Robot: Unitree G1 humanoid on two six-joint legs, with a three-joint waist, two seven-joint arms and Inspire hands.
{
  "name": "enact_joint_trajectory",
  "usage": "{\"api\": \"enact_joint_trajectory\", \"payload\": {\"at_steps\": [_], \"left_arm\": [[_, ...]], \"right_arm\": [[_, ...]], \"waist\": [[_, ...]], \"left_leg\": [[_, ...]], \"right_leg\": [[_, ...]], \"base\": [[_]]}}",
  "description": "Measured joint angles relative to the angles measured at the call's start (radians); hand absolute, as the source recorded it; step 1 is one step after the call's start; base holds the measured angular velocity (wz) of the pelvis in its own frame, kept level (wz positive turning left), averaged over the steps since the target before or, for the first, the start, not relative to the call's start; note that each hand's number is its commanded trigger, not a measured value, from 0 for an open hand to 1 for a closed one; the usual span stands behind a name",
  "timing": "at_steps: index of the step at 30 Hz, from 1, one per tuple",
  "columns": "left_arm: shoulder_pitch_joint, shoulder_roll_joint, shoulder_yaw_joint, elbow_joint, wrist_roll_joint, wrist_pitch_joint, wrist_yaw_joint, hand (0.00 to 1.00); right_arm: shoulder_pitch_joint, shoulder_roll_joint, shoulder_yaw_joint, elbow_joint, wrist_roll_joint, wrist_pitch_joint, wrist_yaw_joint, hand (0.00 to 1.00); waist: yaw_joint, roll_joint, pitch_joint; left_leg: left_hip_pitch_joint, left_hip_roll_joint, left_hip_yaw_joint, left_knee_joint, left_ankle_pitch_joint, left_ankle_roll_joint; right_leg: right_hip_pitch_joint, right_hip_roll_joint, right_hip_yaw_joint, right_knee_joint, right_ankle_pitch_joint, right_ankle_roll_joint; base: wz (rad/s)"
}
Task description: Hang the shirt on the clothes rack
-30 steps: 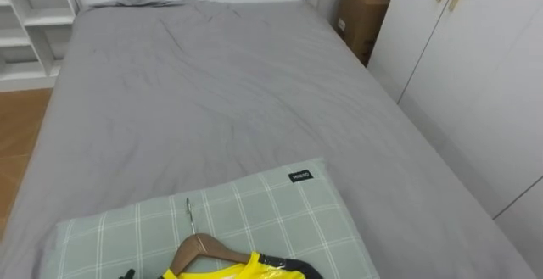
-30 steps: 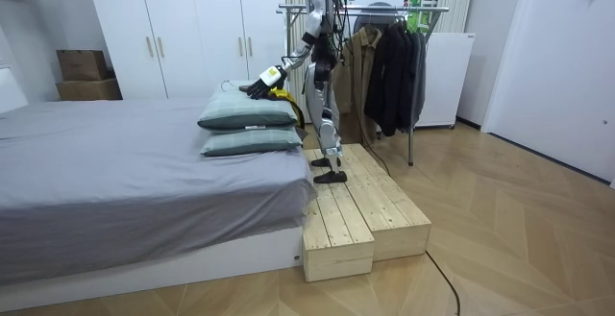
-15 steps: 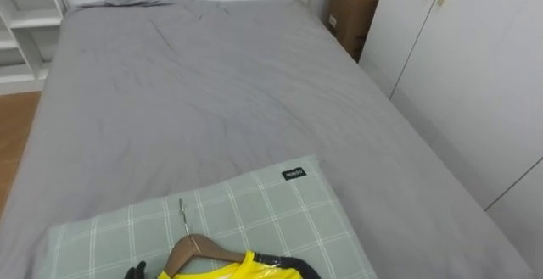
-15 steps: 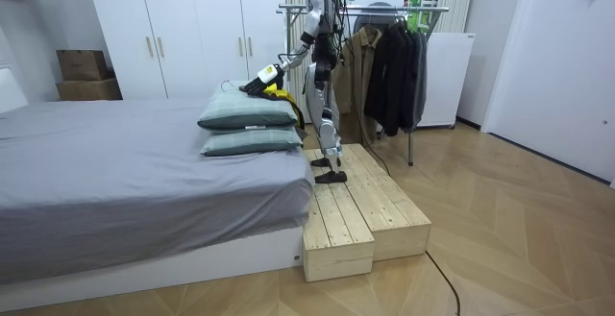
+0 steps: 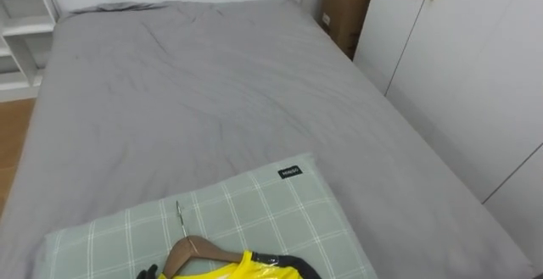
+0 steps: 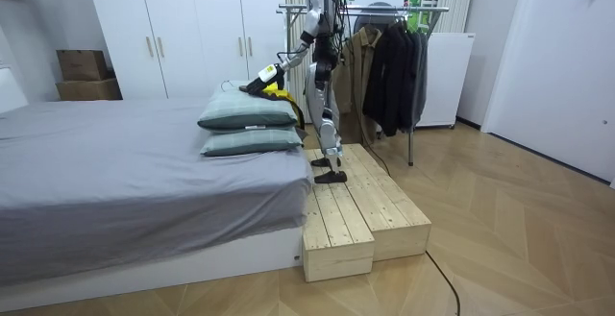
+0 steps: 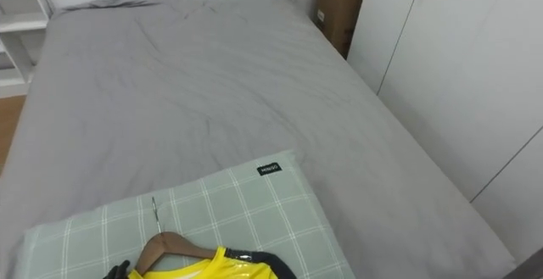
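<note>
Yellow garment (image 5: pixel 231 269) on brown wooden hanger (image 5: pixel 197 249), atop green checked pillow (image 5: pixel 280 220); left hand (image 5: pixel 149 272) beside it, grip unreadable; step, seemingly: pickup; next needs a secure hold, then a turn to the metal clothes rail (image 6: pixel 428 9).

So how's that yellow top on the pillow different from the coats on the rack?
The yellow top lies on the checked pillow; the coats hang upright from the rack. The top is bright yellow, the coats dark or brown. Both are clothes; the top sits on a wooden hanger.
</note>
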Motion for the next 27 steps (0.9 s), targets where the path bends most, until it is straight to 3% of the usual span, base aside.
{"api": "enact_joint_trajectory", "payload": {"at_steps": [16, 17, 18, 19, 25, 26, 27], "left_arm": [[-0.036, 0.001, -0.001, 0.001, 0.009, 0.024, -0.068, 0.00], [-0.036, 0.001, -0.001, 0.001, 0.009, 0.024, -0.071, 0.03], [-0.036, 0.001, -0.001, 0.001, 0.009, 0.024, -0.073, 0.16], [-0.036, 0.001, -0.001, 0.001, 0.009, 0.024, -0.073, 0.23], [-0.037, 0.003, 0.011, 0.012, 0.009, 0.024, -0.069, 0.35], [-0.039, 0.004, 0.017, 0.012, 0.009, 0.024, -0.067, 0.52], [-0.045, 0.004, 0.026, 0.013, 0.008, 0.024, -0.062, 0.62]], "right_arm": [[-0.006, 0.000, 0.000, 0.024, -0.003, -0.007, 0.014, 0.00], [-0.006, 0.000, 0.000, 0.024, -0.003, -0.008, 0.014, 0.00], [-0.006, 0.000, 0.000, 0.024, -0.004, -0.008, 0.014, 0.00], [-0.006, 0.000, 0.000, 0.024, -0.004, -0.008, 0.014, 0.00], [-0.010, 0.000, -0.002, 0.021, -0.006, -0.007, 0.015, 0.00], [-0.010, 0.000, -0.003, 0.021, -0.008, -0.007, 0.015, 0.00], [-0.011, 0.000, -0.008, 0.021, -0.019, -0.007, 0.016, 0.00]], "waist": [[-0.007, 0.002, 0.0013], [-0.007, 0.002, 0.0013], [-0.007, 0.002, 0.0015], [-0.007, 0.002, 0.0015], [-0.005, 0.001, 0.0014], [-0.005, 0.001, 0.0013], [-0.005, 0.000, 0.0011]], "left_leg": [[0.010, 0.001, 0.006, -0.001, 0.001, 0.000], [0.011, 0.001, 0.006, -0.001, 0.001, 0.000], [0.013, 0.000, 0.006, -0.001, 0.001, 0.000], [0.013, 0.000, 0.006, -0.002, 0.001, 0.000], [0.013, 0.000, 0.016, -0.001, 0.001, 0.000], [0.013, 0.000, 0.016, -0.001, 0.001, 0.000], [0.013, 0.000, 0.016, -0.001, 0.001, 0.000]], "right_leg": [[0.001, 0.002, 0.012, 0.012, 0.000, 0.000], [0.002, 0.002, 0.012, 0.012, 0.000, 0.000], [0.003, 0.002, 0.013, 0.012, 0.000, 0.000], [0.003, 0.002, 0.014, 0.012, 0.000, 0.000], [0.000, 0.002, 0.020, 0.011, 0.000, 0.000], [0.000, 0.002, 0.020, 0.011, 0.000, 0.000], [0.001, 0.002, 0.020, 0.011, 0.000, 0.000]], "base": [[-0.01], [0.00], [0.00], [0.00], [-0.04], [0.00], [0.00]]}}
